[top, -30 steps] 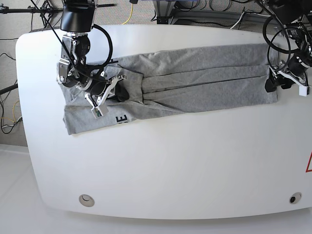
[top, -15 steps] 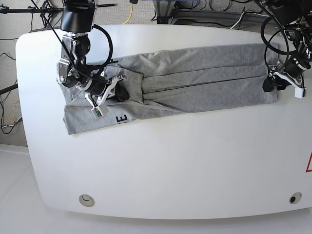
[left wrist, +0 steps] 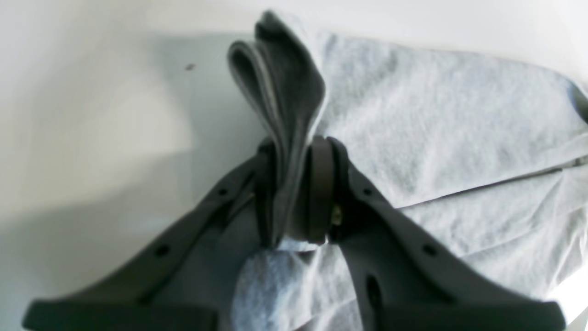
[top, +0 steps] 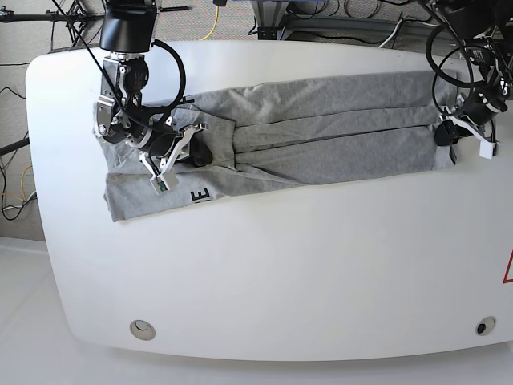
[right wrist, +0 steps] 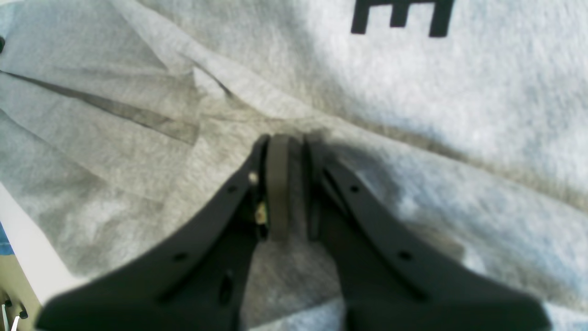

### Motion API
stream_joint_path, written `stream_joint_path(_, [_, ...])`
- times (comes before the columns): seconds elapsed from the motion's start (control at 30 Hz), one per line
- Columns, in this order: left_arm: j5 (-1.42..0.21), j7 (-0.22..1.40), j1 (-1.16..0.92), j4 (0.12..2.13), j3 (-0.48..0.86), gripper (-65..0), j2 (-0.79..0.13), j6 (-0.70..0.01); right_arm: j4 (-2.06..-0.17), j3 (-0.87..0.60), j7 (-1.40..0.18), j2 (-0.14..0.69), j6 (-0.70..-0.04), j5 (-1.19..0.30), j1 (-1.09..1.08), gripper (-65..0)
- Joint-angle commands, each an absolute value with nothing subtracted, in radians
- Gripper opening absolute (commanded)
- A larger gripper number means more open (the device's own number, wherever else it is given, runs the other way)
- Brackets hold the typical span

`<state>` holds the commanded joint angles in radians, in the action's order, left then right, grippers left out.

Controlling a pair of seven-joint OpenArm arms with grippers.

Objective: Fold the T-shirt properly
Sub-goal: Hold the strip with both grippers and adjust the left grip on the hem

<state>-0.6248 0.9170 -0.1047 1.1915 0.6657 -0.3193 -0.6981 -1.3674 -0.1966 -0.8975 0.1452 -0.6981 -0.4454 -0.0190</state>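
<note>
T-shirt (top: 313, 132) lies stretched between left gripper (left wrist: 294, 193) and right gripper (right wrist: 289, 184).

We see the T-shirt (top: 321, 128) lying across the far half of the desk (top: 280, 273), folded into a long band. At the T-shirt's end on the base view's left, the right claw (top: 188, 148) sits on the cloth, just behind the lettering (top: 199, 195). At the T-shirt's opposite end, the left claw (top: 446, 133) pinches the bunched edge, raised off the desk.
</note>
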Motion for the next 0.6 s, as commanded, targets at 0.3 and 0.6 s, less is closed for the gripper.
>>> stream_joint_path(0.3, [-0.629,0.9,-0.098,1.189,0.616,-62.0,-0.309,-0.698,-1.367,-0.196,-0.901,0.145,-0.698,-0.437,-0.013,-59.9])
stream_joint_path(0.6, [-0.625,0.866,-0.089,1.236,0.647,-63.5,-0.288,-0.698,-1.369,-0.197,-0.917,0.144,-0.698,-0.419,-0.005,-60.0])
